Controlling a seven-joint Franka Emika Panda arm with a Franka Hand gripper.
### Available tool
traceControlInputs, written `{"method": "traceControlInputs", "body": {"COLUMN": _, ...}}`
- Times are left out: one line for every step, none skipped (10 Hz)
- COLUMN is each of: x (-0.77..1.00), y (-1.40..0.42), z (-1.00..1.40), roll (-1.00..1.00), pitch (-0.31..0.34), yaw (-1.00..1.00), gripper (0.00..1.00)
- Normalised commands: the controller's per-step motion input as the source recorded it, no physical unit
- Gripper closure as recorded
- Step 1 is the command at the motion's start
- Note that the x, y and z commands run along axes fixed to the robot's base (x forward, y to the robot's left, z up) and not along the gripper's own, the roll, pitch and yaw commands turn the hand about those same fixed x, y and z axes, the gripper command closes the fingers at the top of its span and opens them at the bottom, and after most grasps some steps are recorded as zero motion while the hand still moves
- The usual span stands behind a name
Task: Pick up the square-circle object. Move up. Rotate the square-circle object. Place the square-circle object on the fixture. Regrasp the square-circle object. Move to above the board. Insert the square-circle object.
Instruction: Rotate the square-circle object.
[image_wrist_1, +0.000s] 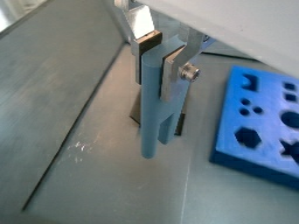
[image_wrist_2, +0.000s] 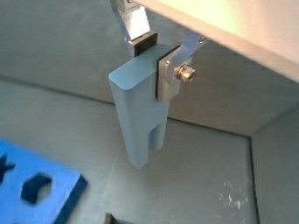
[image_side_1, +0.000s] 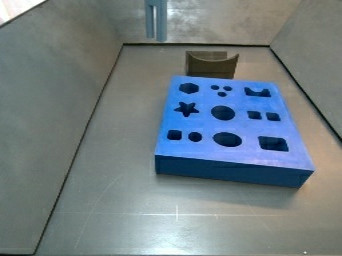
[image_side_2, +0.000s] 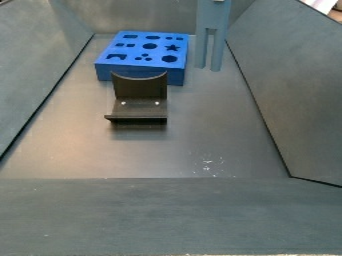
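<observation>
While my hand (image_wrist_1: 160, 54) grips the square-circle object (image_wrist_1: 156, 105) with its long axis vertical, the fixture (image_side_2: 138, 103) lies below, well apart.

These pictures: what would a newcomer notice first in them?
First, the large blue board with its star, round and square holes, lying on the grey floor. Next, the slim blue-grey square-circle object, hanging upright, clamped in the gripper high above the floor. The dark fixture stands on the floor beside the board.
</observation>
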Motion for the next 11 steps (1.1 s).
{"method": "traceControlInputs", "body": {"x": -0.07, "y": 0.03, "z": 0.01, "roll": -0.06, "pitch": 0.025, "yaw": -1.0, "gripper": 1.0}}
{"method": "traceControlInputs", "body": {"x": -0.05, "y": 0.02, "z": 0.02, "roll": -0.07, "pitch": 0.027, "yaw": -1.0, "gripper": 1.0}}
{"method": "traceControlInputs", "body": {"x": -0.04, "y": 0.02, "z": 0.02, "roll": -0.07, "pitch": 0.03, "yaw": -1.0, "gripper": 1.0}}
{"method": "traceControlInputs", "body": {"x": -0.03, "y": 0.02, "z": 0.02, "roll": -0.09, "pitch": 0.033, "yaw": -1.0, "gripper": 1.0}}
{"method": "traceControlInputs", "body": {"x": -0.03, "y": 0.02, "z": 0.02, "roll": -0.1, "pitch": 0.036, "yaw": -1.0, "gripper": 1.0}}
{"method": "traceControlInputs", "body": {"x": -0.03, "y": 0.02, "z": 0.02, "roll": -0.11, "pitch": 0.042, "yaw": -1.0, "gripper": 1.0}}
{"method": "traceControlInputs", "body": {"x": -0.03, "y": 0.02, "z": 0.03, "roll": -0.14, "pitch": 0.052, "yaw": -1.0, "gripper": 1.0}}
{"method": "traceControlInputs", "body": {"x": -0.02, "y": 0.02, "z": 0.03, "roll": -0.16, "pitch": 0.058, "yaw": -0.88, "gripper": 1.0}}
{"method": "traceControlInputs", "body": {"x": -0.02, "y": 0.02, "z": 0.03, "roll": -0.16, "pitch": 0.056, "yaw": -0.56, "gripper": 1.0}}
{"method": "traceControlInputs", "body": {"x": -0.02, "y": 0.02, "z": 0.03, "roll": -0.16, "pitch": 0.055, "yaw": -0.38, "gripper": 1.0}}
{"method": "traceControlInputs", "body": {"x": -0.02, "y": 0.02, "z": 0.03, "roll": -0.16, "pitch": 0.055, "yaw": -0.25, "gripper": 1.0}}
